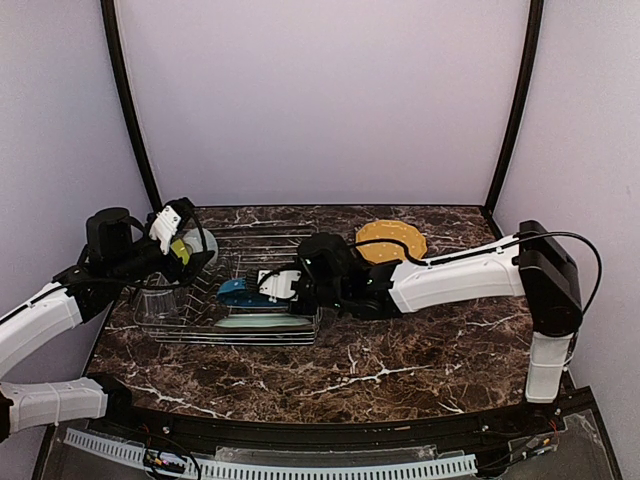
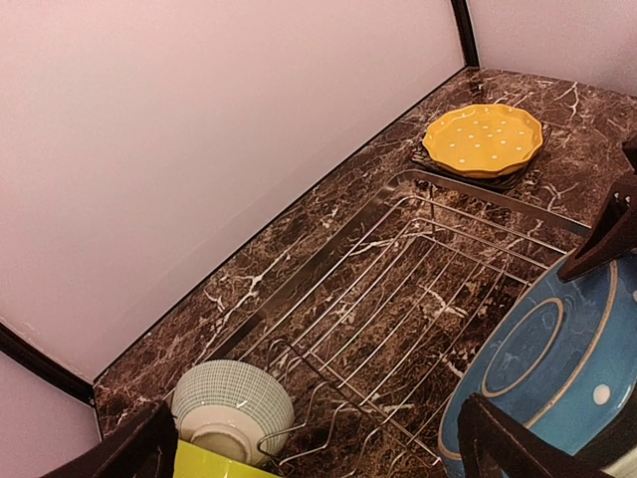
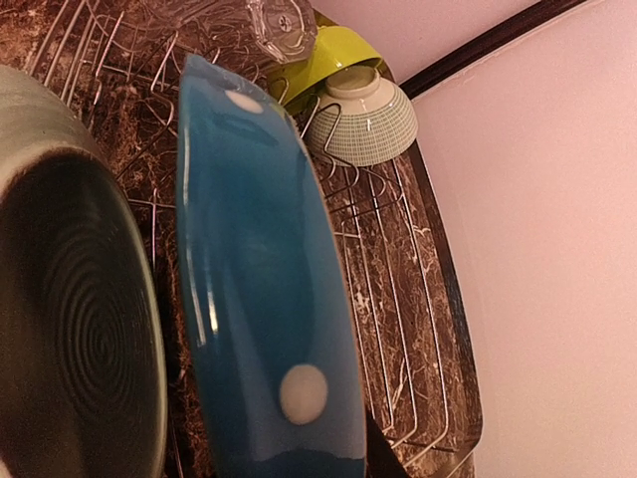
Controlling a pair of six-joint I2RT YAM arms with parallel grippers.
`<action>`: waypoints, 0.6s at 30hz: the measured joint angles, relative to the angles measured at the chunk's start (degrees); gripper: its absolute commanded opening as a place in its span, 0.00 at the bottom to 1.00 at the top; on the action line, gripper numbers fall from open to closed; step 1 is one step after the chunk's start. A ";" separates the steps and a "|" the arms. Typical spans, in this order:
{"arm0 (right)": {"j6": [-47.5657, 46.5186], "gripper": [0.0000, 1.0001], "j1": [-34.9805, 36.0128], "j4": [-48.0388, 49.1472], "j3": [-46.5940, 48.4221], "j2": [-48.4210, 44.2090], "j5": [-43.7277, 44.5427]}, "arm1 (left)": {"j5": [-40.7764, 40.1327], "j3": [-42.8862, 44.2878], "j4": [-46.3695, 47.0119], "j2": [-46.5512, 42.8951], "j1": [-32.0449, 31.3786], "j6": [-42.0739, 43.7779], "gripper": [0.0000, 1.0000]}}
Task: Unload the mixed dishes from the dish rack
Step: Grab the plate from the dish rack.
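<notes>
Dish rack (image 1: 200,335) stands on the marble counter (image 1: 400,360), left of centre in the top view.

Right gripper (image 1: 272,285) reaches into the rack from the right of the frame. Its fingers straddle the rim of the blue plate (image 1: 235,292), which stands on edge among the tines. In the right wrist view the plate runs down the middle of the frame, edge-on, with the pale-green plate to its left. A thin dark strip shows between the two plates, and the fingers are mostly hidden, so I cannot tell whether the plate is pinched.

Left gripper (image 1: 188,252) hovers over the rack's upper left end. In the left wrist view its fingers (image 2: 518,443) stand wide apart at the bottom corners of the frame, with nothing clamped between them. At the lower left of that view, the yellow-green bowl (image 2: 214,463) lies just beside the finger there. The pale-green bowl (image 2: 234,408) lies tipped on its side, touching the yellow-green bowl.

Clear glass (image 1: 155,303) sits at the left end of the rack. A pale-green plate (image 1: 262,322) lies low along the rack's lower edge in the top view, below the blue plate.

Outside the rack, beyond its right end, the yellow plate (image 2: 483,139) rests on the black square plate (image 2: 428,164) on the counter.
</notes>
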 measured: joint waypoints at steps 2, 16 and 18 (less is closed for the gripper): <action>-0.04 0.00 0.02 0.35 -0.15 -0.02 0.09 | -0.31 0.00 0.00 0.02 0.00 -0.15 0.99; -0.24 0.00 0.04 2.71 -0.55 -4.15 2.19 | -2.51 0.00 1.46 0.02 1.25 -2.32 0.99; -0.35 0.00 0.04 3.04 -0.55 -4.83 2.32 | -2.73 0.00 1.77 0.02 1.33 -2.62 0.99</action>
